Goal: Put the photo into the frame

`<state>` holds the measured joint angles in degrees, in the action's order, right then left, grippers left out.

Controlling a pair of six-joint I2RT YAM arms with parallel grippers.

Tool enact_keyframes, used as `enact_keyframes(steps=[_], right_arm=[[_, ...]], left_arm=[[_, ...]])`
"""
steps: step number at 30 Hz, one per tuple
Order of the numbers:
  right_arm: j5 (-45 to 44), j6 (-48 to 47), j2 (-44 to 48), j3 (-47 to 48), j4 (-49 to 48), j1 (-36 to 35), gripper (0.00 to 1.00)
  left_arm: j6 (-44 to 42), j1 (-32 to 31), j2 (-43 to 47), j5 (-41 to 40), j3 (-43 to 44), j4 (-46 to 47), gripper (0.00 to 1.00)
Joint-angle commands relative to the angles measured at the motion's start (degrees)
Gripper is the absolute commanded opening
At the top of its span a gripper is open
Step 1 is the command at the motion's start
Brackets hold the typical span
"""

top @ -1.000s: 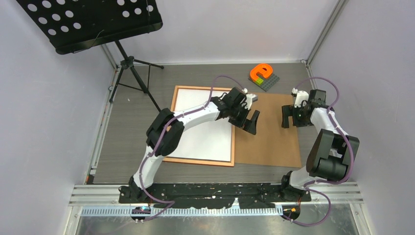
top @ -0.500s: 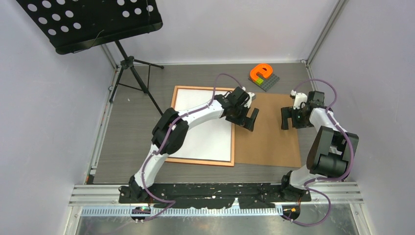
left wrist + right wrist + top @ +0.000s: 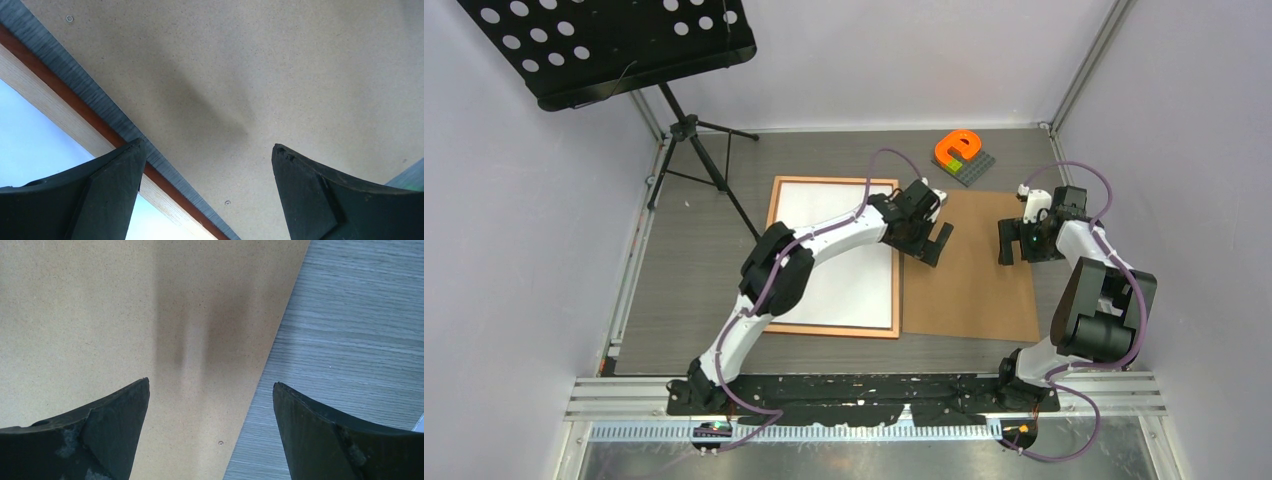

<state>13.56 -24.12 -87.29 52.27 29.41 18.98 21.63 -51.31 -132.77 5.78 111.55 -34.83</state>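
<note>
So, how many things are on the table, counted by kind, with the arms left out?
Picture frame: 1
Photo, white side up, in the frame: 1
Brown board: 1
Orange toy: 1
Grey plate under it: 1
Music stand: 1
Total: 6

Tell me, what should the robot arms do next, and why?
Probably lower toward the edges of the backing board: the left gripper and right gripper hover open above it, holding nothing, and the photo, white back up, already seems to lie inside the frame beside it.
</note>
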Motion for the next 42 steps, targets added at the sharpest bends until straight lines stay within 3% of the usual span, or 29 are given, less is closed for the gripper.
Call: enact_keyframes(steps=[1,12,29,42], right_arm=[[0.0,-0.7,-0.1,0.3,-1.8,0.1,1.00],[-0.3,-0.7,0.7,0.3,-1.3,0.3,1.00],[3.2,0.9,1.8,0.3,-1.6,4.8,1.00],[3.5,3.2,-0.9,2.1,-1.7,6.9,0.97]], left_arm=[[-1.9,-1.1,-0.8,-4.9,1.8,-4.5,1.00],[3.9,-2.2,-1.4,-3.4,1.7,-6.8,1.00],[10.8,-4.2,-1.0,-10.1,2.8,-9.9,1.00],[13.6,-5.9,-4.0,-6.1,8.5,-13.1,1.00]])
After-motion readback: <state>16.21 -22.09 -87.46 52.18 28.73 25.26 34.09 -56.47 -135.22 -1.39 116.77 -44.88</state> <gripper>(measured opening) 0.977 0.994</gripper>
